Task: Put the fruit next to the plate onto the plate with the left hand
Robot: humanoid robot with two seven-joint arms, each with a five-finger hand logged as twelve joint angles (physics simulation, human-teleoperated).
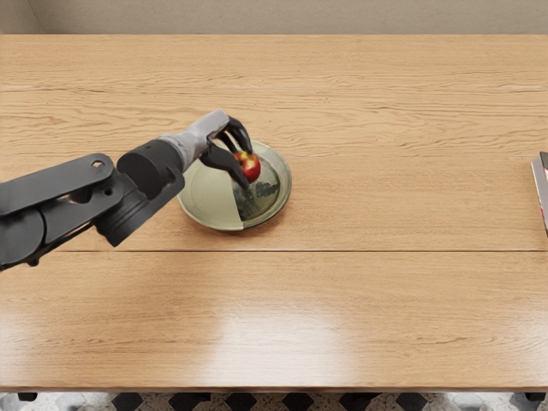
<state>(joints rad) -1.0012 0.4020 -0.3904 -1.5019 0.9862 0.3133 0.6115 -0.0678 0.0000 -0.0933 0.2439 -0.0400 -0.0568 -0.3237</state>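
Note:
A pale green plate (276,190) sits left of the table's middle. Over it hovers a small red and yellow fruit, an apple (249,164), held in my left hand (235,154). The dark fingers (224,159) are curled around the fruit from above and from the left. The arm (77,201) comes in from the picture's left edge and covers the plate's left rim. Whether the fruit touches the plate cannot be told.
The wooden table (360,291) stretches wide around the plate. A grey and red object (542,188) pokes in at the right edge; only a sliver of it shows. The table's front edge runs along the bottom of the view.

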